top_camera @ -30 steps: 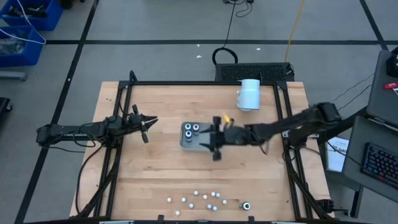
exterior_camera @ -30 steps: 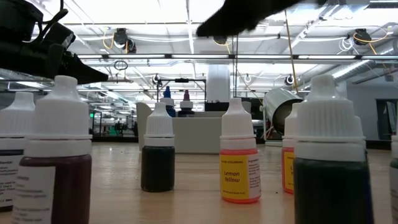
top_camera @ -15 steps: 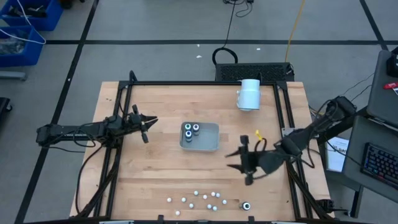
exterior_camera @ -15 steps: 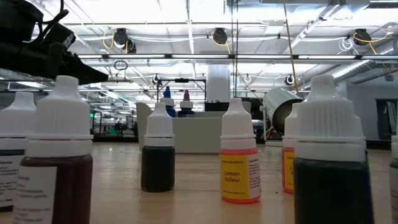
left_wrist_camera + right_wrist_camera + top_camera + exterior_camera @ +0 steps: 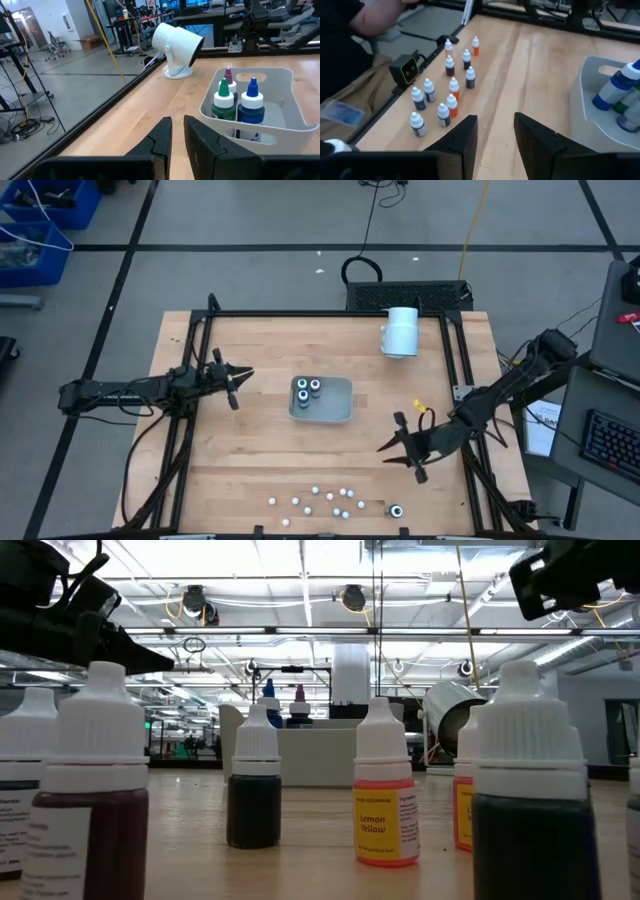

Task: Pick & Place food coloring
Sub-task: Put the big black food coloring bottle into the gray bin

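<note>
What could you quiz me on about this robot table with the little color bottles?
1. True or false: the right gripper is holding a bottle.
2. Where is the white cylinder? A) near the far edge of the table, B) inside the tray, C) in the left gripper.
3. Fill in: the number of bottles standing in the grey tray is ___.

Key: 1. False: it is open and empty. 2. A. 3. Three.
</note>
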You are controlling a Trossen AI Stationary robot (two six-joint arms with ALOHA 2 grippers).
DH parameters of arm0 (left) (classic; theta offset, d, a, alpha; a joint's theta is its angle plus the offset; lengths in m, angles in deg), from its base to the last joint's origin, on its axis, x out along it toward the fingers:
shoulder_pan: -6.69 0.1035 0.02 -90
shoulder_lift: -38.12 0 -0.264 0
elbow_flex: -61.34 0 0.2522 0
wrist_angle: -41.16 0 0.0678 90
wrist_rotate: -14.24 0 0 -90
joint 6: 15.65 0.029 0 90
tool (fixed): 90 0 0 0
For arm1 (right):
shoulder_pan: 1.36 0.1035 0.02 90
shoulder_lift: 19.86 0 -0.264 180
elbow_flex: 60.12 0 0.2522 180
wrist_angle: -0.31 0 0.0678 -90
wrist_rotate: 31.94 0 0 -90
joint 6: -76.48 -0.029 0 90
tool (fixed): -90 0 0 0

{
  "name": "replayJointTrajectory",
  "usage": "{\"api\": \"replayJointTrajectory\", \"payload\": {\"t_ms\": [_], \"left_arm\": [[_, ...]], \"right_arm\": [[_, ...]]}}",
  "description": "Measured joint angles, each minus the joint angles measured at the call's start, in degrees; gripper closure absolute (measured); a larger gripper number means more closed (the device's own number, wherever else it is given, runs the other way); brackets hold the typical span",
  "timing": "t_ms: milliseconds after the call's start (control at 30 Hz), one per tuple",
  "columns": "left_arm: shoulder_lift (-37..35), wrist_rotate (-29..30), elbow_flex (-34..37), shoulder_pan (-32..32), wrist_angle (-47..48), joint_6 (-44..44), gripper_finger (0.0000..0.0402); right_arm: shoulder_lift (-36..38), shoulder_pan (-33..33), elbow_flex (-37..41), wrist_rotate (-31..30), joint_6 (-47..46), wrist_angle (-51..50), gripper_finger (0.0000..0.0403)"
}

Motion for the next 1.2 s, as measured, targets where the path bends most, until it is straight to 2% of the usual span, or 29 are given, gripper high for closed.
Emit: {"api": "replayJointTrajectory", "payload": {"t_ms": [133,300,500,633,733,967,1200], "left_arm": [[-0.01,0.02,0.00,0.00,0.09,-0.21,0.0344],[-0.01,0.00,0.00,0.00,0.59,-2.22,0.0344],[0.01,0.00,0.00,0.00,1.02,-2.98,0.0344],[0.00,0.00,0.00,0.00,1.29,-2.96,0.0344],[0.00,0.00,0.00,0.00,1.44,-2.79,0.0344],[-0.01,0.00,0.00,0.00,2.14,-2.77,0.0344],[0.01,0.00,0.00,-0.02,2.99,-2.75,0.0344]], "right_arm": [[0.92,-0.02,4.87,0.15,-1.79,5.57,0.0269],[0.20,0.34,10.30,3.13,-1.21,15.52,0.0256],[-1.32,2.90,10.65,3.17,-2.04,21.71,0.0234],[-1.36,6.27,10.60,3.20,-1.91,24.40,0.0208],[-1.64,8.74,10.32,3.07,-5.22,25.23,0.0185],[-9.96,13.37,3.66,1.68,-9.76,24.59,0.0146],[-20.52,16.28,-0.30,-0.40,-10.21,25.86,0.0138]]}}
